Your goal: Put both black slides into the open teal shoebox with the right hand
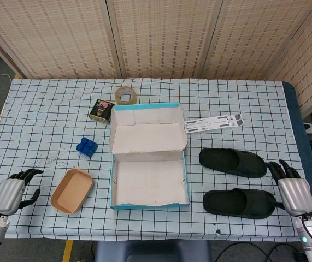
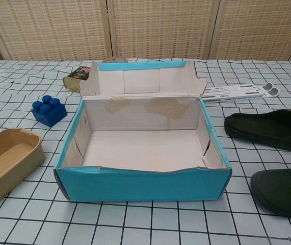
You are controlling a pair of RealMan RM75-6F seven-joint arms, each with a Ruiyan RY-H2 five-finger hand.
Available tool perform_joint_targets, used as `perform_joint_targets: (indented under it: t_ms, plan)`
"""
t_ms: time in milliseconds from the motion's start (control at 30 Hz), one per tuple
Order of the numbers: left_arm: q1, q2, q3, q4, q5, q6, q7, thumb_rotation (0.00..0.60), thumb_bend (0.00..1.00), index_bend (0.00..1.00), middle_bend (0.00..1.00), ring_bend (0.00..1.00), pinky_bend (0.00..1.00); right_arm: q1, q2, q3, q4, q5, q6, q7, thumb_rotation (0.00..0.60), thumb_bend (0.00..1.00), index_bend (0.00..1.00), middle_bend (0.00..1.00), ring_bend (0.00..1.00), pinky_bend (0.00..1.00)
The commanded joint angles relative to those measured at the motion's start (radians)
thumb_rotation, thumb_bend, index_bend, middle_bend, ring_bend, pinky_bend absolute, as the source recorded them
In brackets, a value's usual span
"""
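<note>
The right hand (image 1: pixel 293 188) hovers above the surface (image 1: pixel 243 103) at the near right corner, holding nothing, its fingers loosely spread and pointing away. Its fingertips sit just beside the ends of both slides. The near slide (image 1: pixel 239 203) lies just left of the hand; the far slide (image 1: pixel 233 162) lies parallel beyond it, a little apart. Both rest on the checked cloth, right of the box, outside it.

The teal shoebox (image 2: pixel 140 185) stands open at the middle, its lid (image 1: pixel 147 129) folded back flat behind it. The chest view shows bare cardboard inside, nothing in it.

Left of the box lies a tan oval tray (image 1: pixel 71 190), also empty, and beyond it a blue block (image 1: pixel 86 147). Behind the lid sit a small dark tin (image 1: pixel 101 111) and a tape roll (image 1: pixel 125 95); right of the lid lie white strips (image 1: pixel 213 122).

The left hand (image 1: pixel 12 194) hovers at the near left corner, released, fingers partly curled, holding nothing.
</note>
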Motion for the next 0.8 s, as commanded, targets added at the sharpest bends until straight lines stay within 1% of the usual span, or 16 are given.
perform_joint_targets:
  t_ms: [33, 233, 333, 433, 533, 667, 800]
  plan:
    - [-0.001, 0.005, 0.0, -0.008, -0.005, -0.005, 0.003, 0.6, 0.39, 0.26, 0.26, 0.33, 0.41, 0.001, 0.001, -0.003, 0.0, -0.005, -0.003, 0.003, 0.6, 0.1, 0.11, 0.1, 0.03, 0.17]
    - [-0.005, 0.009, 0.002, -0.016, -0.011, -0.022, 0.001, 0.6, 0.39, 0.26, 0.26, 0.33, 0.41, -0.007, -0.007, -0.001, 0.007, -0.024, 0.022, 0.016, 0.6, 0.1, 0.11, 0.09, 0.03, 0.17]
    - [-0.011, 0.006, 0.001, -0.008, -0.013, -0.033, 0.002, 0.6, 0.39, 0.26, 0.26, 0.33, 0.42, -0.002, 0.004, -0.01, 0.006, -0.051, 0.013, 0.064, 0.6, 0.1, 0.11, 0.09, 0.03, 0.18]
    - [-0.019, 0.003, 0.001, -0.004, -0.022, -0.055, -0.007, 0.6, 0.39, 0.26, 0.26, 0.33, 0.42, 0.012, 0.045, -0.04, -0.007, -0.081, -0.04, 0.139, 0.6, 0.1, 0.12, 0.13, 0.03, 0.17]
    - [-0.022, 0.008, 0.006, -0.006, -0.019, -0.063, -0.005, 0.6, 0.39, 0.26, 0.26, 0.33, 0.42, 0.026, 0.08, -0.065, -0.026, -0.104, -0.085, 0.169, 0.6, 0.06, 0.14, 0.14, 0.03, 0.17]
    - [-0.015, 0.02, 0.007, -0.026, -0.017, -0.052, -0.01, 0.6, 0.39, 0.26, 0.26, 0.33, 0.42, 0.039, 0.113, -0.095, -0.041, -0.129, -0.13, 0.163, 0.6, 0.02, 0.14, 0.14, 0.03, 0.17]
    - [-0.012, 0.02, 0.006, -0.023, -0.013, -0.04, -0.011, 0.6, 0.39, 0.26, 0.26, 0.33, 0.42, 0.065, 0.153, -0.118, -0.067, -0.131, -0.198, 0.14, 0.6, 0.0, 0.13, 0.14, 0.03, 0.17]
